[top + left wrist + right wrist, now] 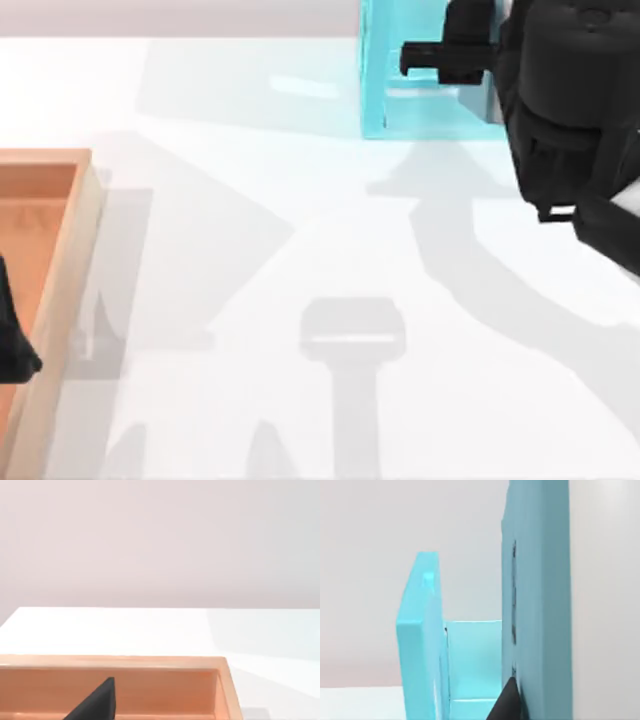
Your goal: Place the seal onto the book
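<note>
1. The black right gripper point(425, 58) hung at the far right of the table, reaching into the teal compartmented shelf unit point(380, 90). In the right wrist view its dark tip point(507, 702) sat close against one upright teal panel point(535, 605). Wide, narrow or holding sth.? I couldn't tell.

2. The black left gripper point(15, 345) was parked over the orange-brown wooden tray point(85, 230) at the table's left edge. Its wrist view caught a dark wedge of it point(95, 705) above the tray's floor, w/ the tray's far wall point(150, 662) beyond. Its state I couldn't tell either.

3. Between the two lay the white table point(300, 200), crossed by arm shadows.

4. Where the seal was, I couldn't say. The right arm's bulk covered the far right corner, and the shelf's walls screened its compartments. It may have been in there or in the gripper, but that's a guess. Same for the book.

5. Handling, as a judgement from the task alone:
   - The seal is prob. small, stiff and light, so no give under squeeze.
   - A tall narrow block tips easily. Best taken across two flat opposite sides, approx. mid-height, kept upright.
   - Smooth faces could slip, so a square, centred grip matters more than force.
   - The book should be heavy, flat and steady. Set the seal near the cover's middle, away from edges, and lower it gently.

6. Hard to make out: the shelf's far side was cut off at the frame edge, and dark marks on the inner face of the panel were unclear.
</note>
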Controlling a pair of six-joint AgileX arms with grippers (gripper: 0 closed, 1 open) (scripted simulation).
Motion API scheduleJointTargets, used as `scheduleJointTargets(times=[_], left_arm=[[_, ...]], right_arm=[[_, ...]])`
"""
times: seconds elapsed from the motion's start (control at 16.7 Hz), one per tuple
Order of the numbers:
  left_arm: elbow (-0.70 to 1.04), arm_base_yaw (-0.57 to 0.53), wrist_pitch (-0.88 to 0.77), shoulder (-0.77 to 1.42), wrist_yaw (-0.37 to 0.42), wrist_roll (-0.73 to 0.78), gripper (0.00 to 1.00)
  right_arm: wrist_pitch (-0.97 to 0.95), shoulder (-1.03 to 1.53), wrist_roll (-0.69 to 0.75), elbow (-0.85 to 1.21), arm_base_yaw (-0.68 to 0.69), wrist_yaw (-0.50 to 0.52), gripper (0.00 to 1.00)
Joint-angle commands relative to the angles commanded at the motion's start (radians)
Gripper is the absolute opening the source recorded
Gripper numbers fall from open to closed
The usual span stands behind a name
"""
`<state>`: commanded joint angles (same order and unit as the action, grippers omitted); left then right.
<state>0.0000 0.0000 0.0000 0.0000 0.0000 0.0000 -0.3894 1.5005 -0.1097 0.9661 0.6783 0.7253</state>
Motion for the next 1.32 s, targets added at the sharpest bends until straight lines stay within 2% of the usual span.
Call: scheduleJointTargets(times=[0.18,0.36,0.78,0.96,1.14,1.32], left_arm=[[0.000,0.000,0.000,0.000,0.000,0.000,1.00],[0.000,0.000,0.000,0.000,0.000,0.000,1.00],[0.000,0.000,0.000,0.000,0.000,0.000,1.00],[0.000,0.000,0.000,0.000,0.000,0.000,1.00],[0.000,0.000,0.000,0.000,0.000,0.000,1.00],[0.000,0.000,0.000,0.000,0.000,0.000,1.00]], right_arm=[[-0.010,0.046,0.066,0.025,0.026,0.018,0.00],[-0.025,0.144,0.227,0.069,0.080,0.052,0.00],[-0.059,0.436,0.880,0.185,0.249,0.130,0.00],[-0.070,0.538,1.116,0.224,0.311,0.151,0.00],[-0.077,0.599,1.258,0.247,0.351,0.161,0.00],[-0.080,0.618,1.306,0.254,0.364,0.163,0.00]])
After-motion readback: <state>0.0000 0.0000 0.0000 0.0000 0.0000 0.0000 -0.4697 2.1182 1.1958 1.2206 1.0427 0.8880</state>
